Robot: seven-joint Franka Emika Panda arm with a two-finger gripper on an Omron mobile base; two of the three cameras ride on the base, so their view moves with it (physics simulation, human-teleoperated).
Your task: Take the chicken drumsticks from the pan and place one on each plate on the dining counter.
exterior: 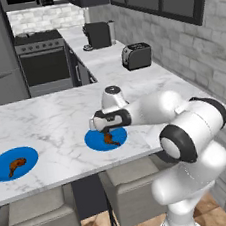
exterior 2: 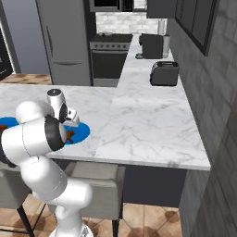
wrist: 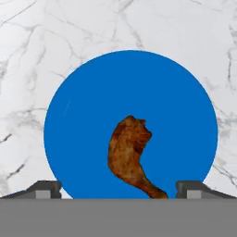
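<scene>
Directly beneath the gripper (wrist: 118, 189), a smooth, matt blue plate (wrist: 92, 106) holds a rough-skinned, roasted brown drumstick (wrist: 128, 155). Both rest on the polished white marble-patterned counter (wrist: 28, 55), veined grey.

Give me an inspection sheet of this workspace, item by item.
Surface: white marble dining counter, grey stools under its overhang.
Job's things: left blue plate holds a drumstick; right blue plate holds a drumstick.
Clutter: nothing seen on the dining counter.
Grippers: gripper open above the right plate, holding nothing.
Cables: nothing seen.
Surroundings: toaster, coffee machine, oven, fridge.
</scene>
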